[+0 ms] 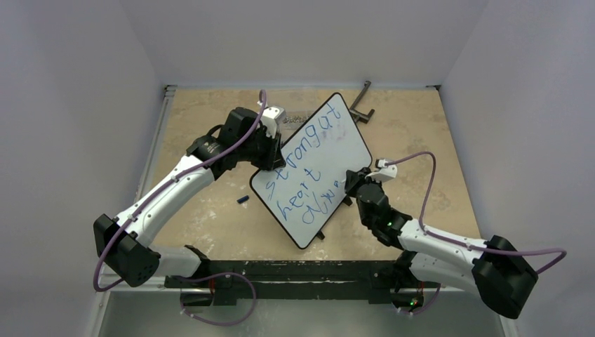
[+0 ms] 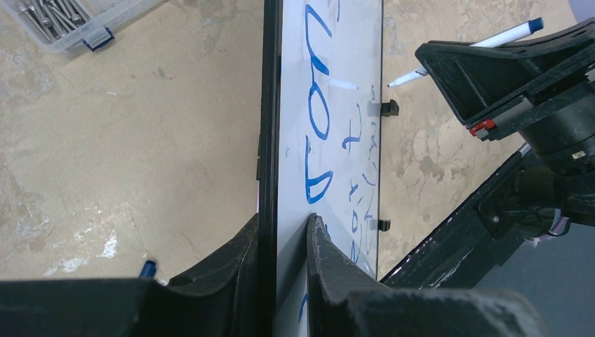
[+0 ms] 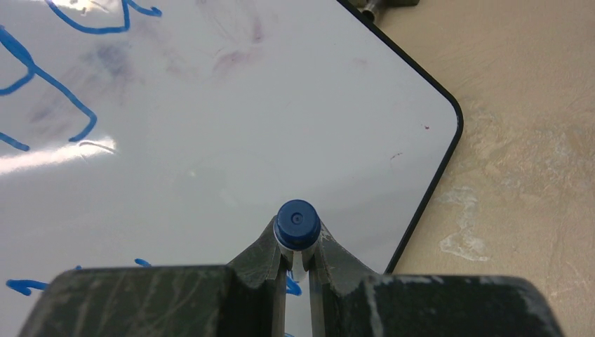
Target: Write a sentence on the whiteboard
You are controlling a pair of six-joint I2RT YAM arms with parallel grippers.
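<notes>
The whiteboard (image 1: 349, 144) stands tilted on one long edge in the middle of the table, propped up at an angle. My left gripper (image 1: 271, 153) is shut on its upper left edge; in the left wrist view the fingers (image 2: 319, 242) pinch the black frame and white face (image 2: 354, 42). The sentence (image 1: 303, 167) runs in blue over three rows, the lowest row ending near the right gripper. My right gripper (image 1: 355, 184) is shut on a blue-ended marker (image 3: 297, 219), pointing it at the whiteboard (image 3: 245, 140) near its lower right corner. The marker's tip shows in the left wrist view.
A small blue cap (image 1: 243, 200) lies on the tan table left of the board. A clear box of screws (image 2: 63, 21) sits behind the left gripper. A dark metal bracket (image 1: 361, 105) lies at the back. Grey walls close in on three sides.
</notes>
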